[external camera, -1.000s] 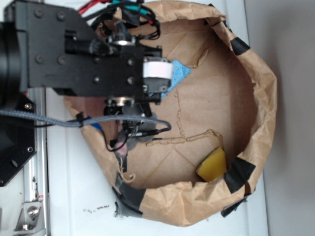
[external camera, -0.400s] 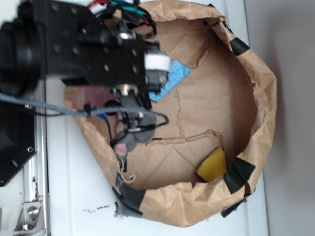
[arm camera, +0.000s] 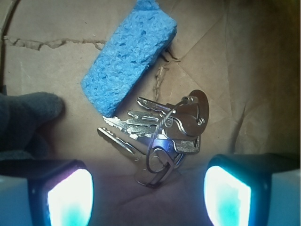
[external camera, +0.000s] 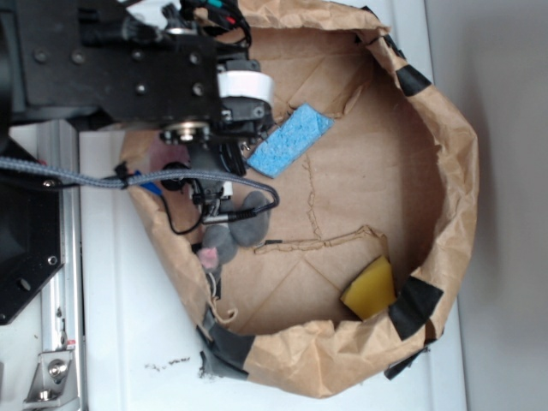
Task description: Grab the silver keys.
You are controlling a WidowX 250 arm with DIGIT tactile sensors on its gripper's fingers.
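We see a white table top (external camera: 128, 334) under a shallow basin of crumpled brown paper (external camera: 454, 171), its rim patched with strips of black tape (external camera: 417, 304). To the right of the paper basin runs a plain grey surface (external camera: 505, 257), past the table's edge. To the left of the basin stands a metal rail (external camera: 62, 257) with screws. Below the basin, small dark specks (external camera: 167, 366) mark the white top. Light is even and bright.
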